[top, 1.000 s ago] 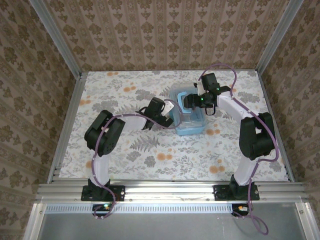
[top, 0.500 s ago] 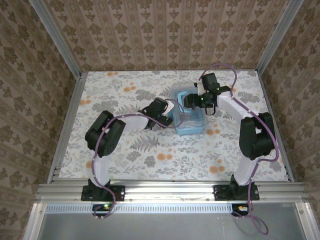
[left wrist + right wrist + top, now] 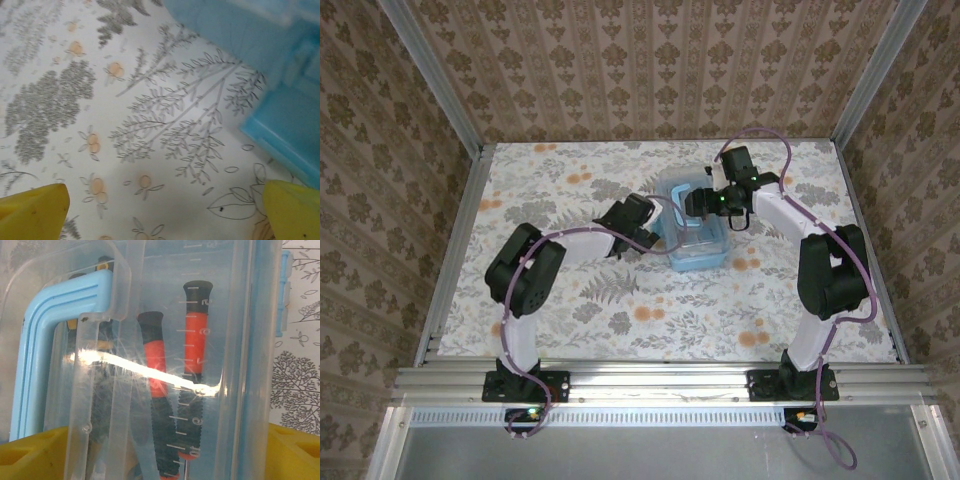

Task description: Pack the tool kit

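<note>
- Top view: the case sits on the tabletop, toward the far middle and between the two arms. The right end effector hangs over its far end, at the lid. The left end effector is just beside its left wall.
- Left wrist view: the left end effector is released. Its yellow fingers are spread wide over bare tabletop with nothing between them. The case lies ahead to the right, apart from them. To help, it should probably move up against the wall and brace the case so it cannot skid.
- Right wrist view: the right fingers straddle the clear lid and its blue handle, spread wide. Whether they press on the plastic I cannot tell. Two red-black screwdrivers lie lengthwise beneath the lid.
- The step looks like seating the lid. It should come down flat and square to the rim, with no tool poking above it. Press evenly toward the side with what seems a blue clasp. Avoid twisting by the handle, since thin plastic is likely to flex.
</note>
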